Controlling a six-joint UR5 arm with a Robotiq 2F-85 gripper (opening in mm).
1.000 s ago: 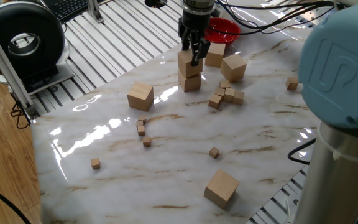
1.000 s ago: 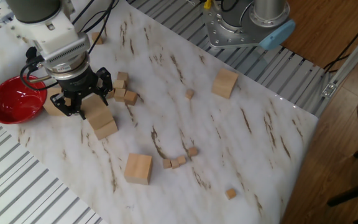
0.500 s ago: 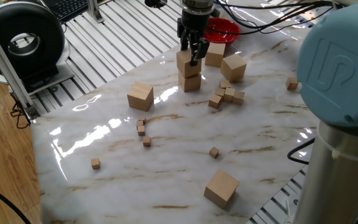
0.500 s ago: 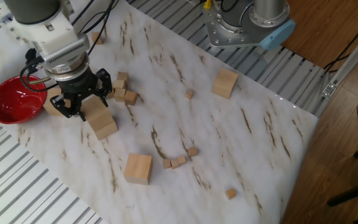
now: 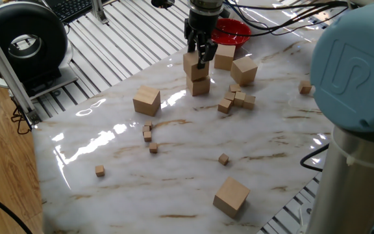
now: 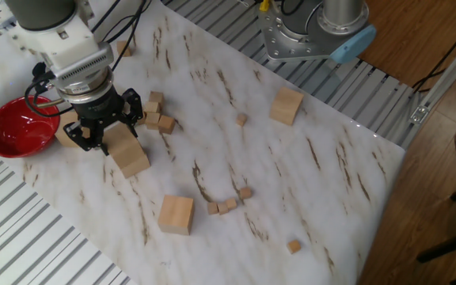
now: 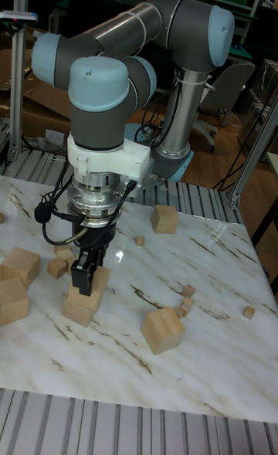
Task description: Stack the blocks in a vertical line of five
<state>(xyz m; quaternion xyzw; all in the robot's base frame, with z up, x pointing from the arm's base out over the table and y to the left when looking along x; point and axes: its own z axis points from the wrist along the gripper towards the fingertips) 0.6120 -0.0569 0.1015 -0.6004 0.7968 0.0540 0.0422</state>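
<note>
tall fixed view is showing the gripper (image 7: 89, 276) clamping the upper block (image 7: 91, 283), sitting skewed on the base block (image 7: 80, 309); squaring its edges before releasing would be steadying the stack.

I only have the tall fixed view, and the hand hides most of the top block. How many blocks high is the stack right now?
Observer: Two high. In one fixed view the upper block is gripped between the fingers of the hand, directly over the lower block.
Operator: Is there anything behind the stack that I can't see from here?
Observer: Yes. The other fixed view shows a red bowl at the table edge just past the stack, with a spare block right beside it.
</note>
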